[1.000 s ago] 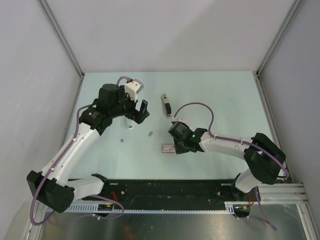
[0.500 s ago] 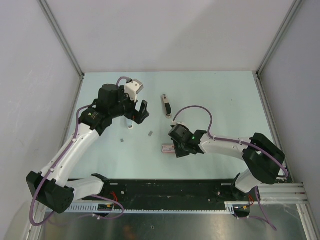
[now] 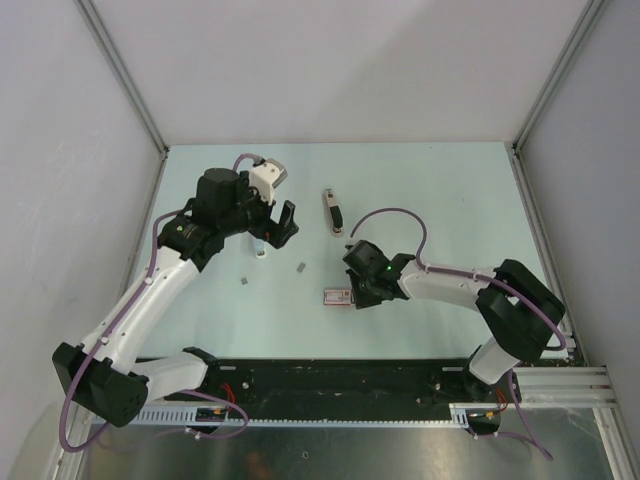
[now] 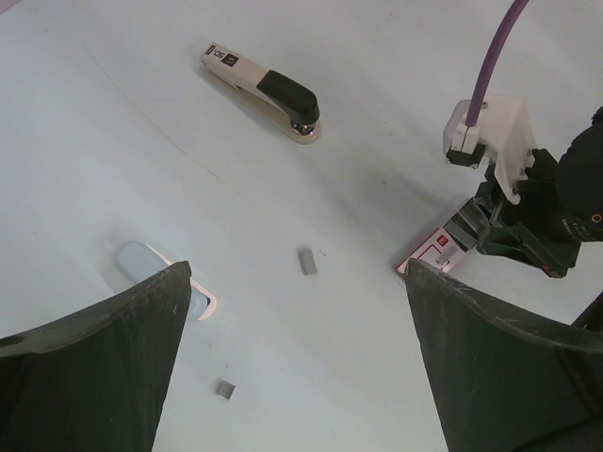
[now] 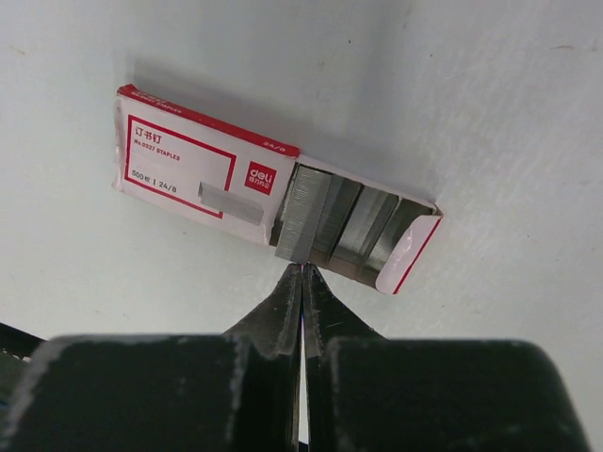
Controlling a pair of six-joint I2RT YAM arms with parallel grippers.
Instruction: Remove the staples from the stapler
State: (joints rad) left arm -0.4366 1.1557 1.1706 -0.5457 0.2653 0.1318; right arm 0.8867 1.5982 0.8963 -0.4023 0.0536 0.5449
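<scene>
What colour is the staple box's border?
Red, on a white staple box, clearest in the right wrist view.

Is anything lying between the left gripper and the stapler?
Nothing visible blocks it. Only bare table separates the left gripper, jaws open, from the stapler. Two loose staple strips and a small pale object lie flat nearer the gripper.

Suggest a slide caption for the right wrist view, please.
Right gripper, shut, with its tips at the edge of the staple strips inside the open red-and-white box.
</scene>
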